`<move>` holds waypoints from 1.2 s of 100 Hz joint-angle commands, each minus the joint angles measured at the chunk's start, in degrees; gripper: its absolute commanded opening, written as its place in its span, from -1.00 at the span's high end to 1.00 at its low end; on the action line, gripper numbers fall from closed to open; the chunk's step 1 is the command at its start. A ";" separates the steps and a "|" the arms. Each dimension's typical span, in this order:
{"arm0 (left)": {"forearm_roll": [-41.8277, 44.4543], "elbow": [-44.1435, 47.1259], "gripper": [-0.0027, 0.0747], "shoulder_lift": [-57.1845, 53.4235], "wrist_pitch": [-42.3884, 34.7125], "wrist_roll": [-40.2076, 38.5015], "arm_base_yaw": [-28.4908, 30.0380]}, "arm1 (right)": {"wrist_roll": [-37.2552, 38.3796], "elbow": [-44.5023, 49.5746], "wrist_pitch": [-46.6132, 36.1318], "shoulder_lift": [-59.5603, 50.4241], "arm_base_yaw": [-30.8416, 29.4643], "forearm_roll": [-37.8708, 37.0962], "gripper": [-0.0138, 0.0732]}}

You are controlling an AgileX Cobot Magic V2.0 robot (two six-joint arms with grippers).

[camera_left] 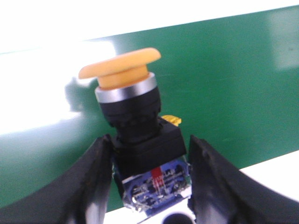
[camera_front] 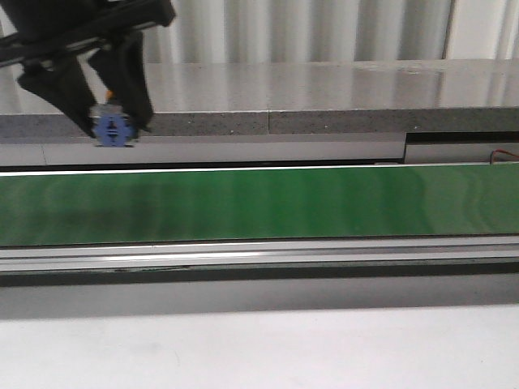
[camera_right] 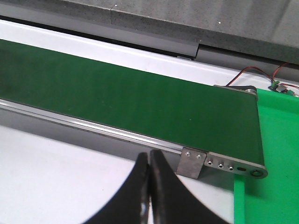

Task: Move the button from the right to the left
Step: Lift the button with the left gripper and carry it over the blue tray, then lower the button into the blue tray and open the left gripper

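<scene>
A grey speckled counter (camera_front: 324, 97) is running along the back, its front edge catching glare. Behind it a pale corrugated wall (camera_front: 308, 28) is standing. A green conveyor belt (camera_front: 268, 203) is stretching below the counter's front edge.

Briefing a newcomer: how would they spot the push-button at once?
Find the long green conveyor belt; above its left end hangs the left gripper. Clamped between its black fingers is the button, the only thing with a round yellow mushroom cap and blue block.

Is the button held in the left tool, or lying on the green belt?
Held. The left tool is shut on the button's blue block, above the green belt.
</scene>
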 commanded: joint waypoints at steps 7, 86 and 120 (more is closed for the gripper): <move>0.42 -1.61 0.85 -4.19 4.19 7.74 6.92 | -0.55 -1.22 -4.60 0.57 0.06 0.39 0.84; 12.58 -1.37 0.85 -1.87 6.46 27.72 38.36 | -0.55 -1.22 -4.60 0.57 0.06 0.39 0.84; 15.73 -1.37 0.85 6.96 3.32 27.72 43.62 | -0.55 -1.22 -4.60 0.57 0.06 0.39 0.84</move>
